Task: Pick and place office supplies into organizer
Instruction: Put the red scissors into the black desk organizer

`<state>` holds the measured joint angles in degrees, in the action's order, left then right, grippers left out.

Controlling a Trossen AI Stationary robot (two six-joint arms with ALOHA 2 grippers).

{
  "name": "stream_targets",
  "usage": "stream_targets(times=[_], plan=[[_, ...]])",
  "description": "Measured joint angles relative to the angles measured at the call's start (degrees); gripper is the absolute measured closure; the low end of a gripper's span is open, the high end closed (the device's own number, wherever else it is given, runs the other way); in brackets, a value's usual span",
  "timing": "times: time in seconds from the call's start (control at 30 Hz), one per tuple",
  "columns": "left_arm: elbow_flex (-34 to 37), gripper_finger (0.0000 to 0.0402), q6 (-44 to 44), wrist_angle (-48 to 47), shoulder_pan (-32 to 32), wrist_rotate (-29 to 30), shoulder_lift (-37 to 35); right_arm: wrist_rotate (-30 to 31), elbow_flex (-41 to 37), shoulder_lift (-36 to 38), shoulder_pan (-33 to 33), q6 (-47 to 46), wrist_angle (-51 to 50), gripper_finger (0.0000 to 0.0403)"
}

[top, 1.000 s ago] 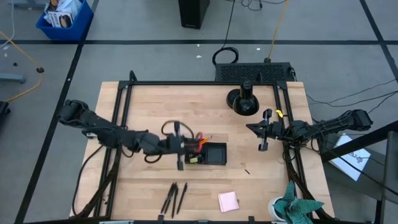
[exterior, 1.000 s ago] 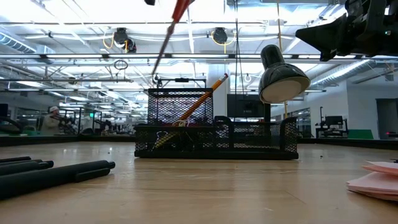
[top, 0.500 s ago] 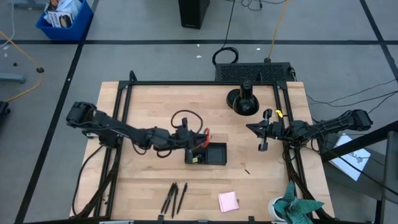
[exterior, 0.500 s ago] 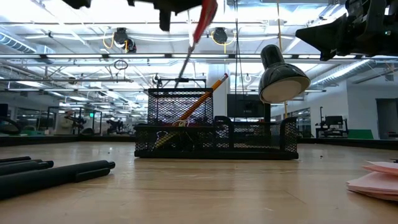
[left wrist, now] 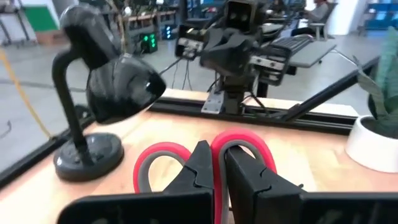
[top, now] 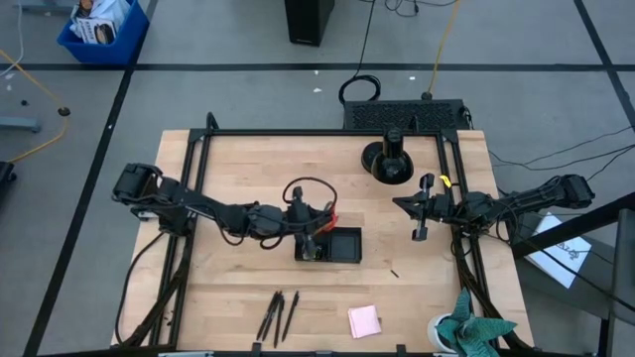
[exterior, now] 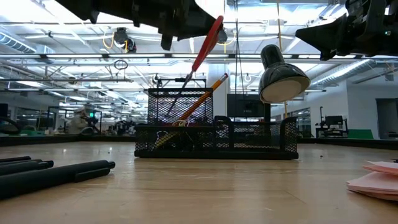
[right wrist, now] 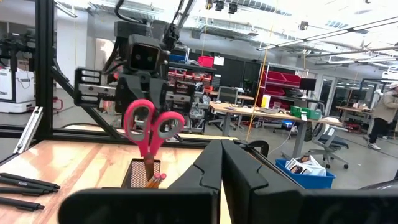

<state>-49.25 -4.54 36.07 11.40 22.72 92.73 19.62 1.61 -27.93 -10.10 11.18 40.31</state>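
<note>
My dark pens, smooth matte cylinders, lie nearest on the pale wood surface, with the pink sticky-note pad beside them. Farther in, my left tool grips the red-handled scissors by their loops, blades slanting down into the black wire-mesh organizer among orange pencils. My right tool hovers at the surface's right edge, fingers pressed together, empty.

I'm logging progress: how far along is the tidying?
Done: an orange pencil stands in the black mesh organizer. In hand: the left gripper holds the red-handled scissors, blades down into the tall compartment. Left: four dark pens and the pink sticky-note pad lie on the table. The right gripper waits beside.
</note>
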Motion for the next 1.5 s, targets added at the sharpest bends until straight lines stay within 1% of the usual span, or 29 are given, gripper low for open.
stream_targets(times=[0.17,0.3,0.37,0.43,0.6,0.67,0.77,0.87,1.13,1.27,1.5], plan=[[0.02,0.0380,-4.50,-2.03,-0.50,3.58,1.31,0.00,0.01,-0.01,0.01,0.00,0.00,0.0403],[-0.14,0.0388,-7.87,-0.56,-0.46,4.10,2.77,0.00,0.00,-0.01,0.01,0.00,0.02,0.0403],[0.12,0.0392,-8.18,-2.27,-0.36,4.43,3.26,0.01,0.00,-0.01,0.02,0.02,-0.02,0.0403],[0.00,0.0392,-9.35,-1.24,-0.35,4.56,4.46,0.02,0.01,0.00,0.00,0.02,-0.22,0.0403],[-0.09,0.0379,-11.21,-1.47,-0.13,5.98,6.03,0.02,0.02,0.00,0.00,0.04,-0.21,0.0403],[0.09,0.0382,-11.12,-2.75,-0.02,5.92,6.67,0.02,0.02,-0.01,0.00,0.02,-0.23,0.0403],[-0.09,0.0391,-11.72,-1.56,0.02,5.92,8.21,0.04,0.01,0.00,0.01,0.04,-0.22,0.0403],[-0.07,0.0388,-11.71,-2.08,0.02,5.54,8.62,0.04,0.01,-0.01,0.02,0.04,-0.23,0.0403],[-0.07,0.0334,-6.53,-1.51,1.10,4.64,9.11,0.09,0.01,-0.01,0.00,0.22,-0.25,0.0403],[-0.02,0.0305,-5.04,-1.59,1.68,3.03,9.11,0.11,0.00,-0.01,0.02,0.22,-0.23,0.0403],[-0.02,0.0245,-1.92,-1.64,2.23,1.78,9.11,0.09,0.00,-0.01,0.02,0.22,-0.24,0.0403]])
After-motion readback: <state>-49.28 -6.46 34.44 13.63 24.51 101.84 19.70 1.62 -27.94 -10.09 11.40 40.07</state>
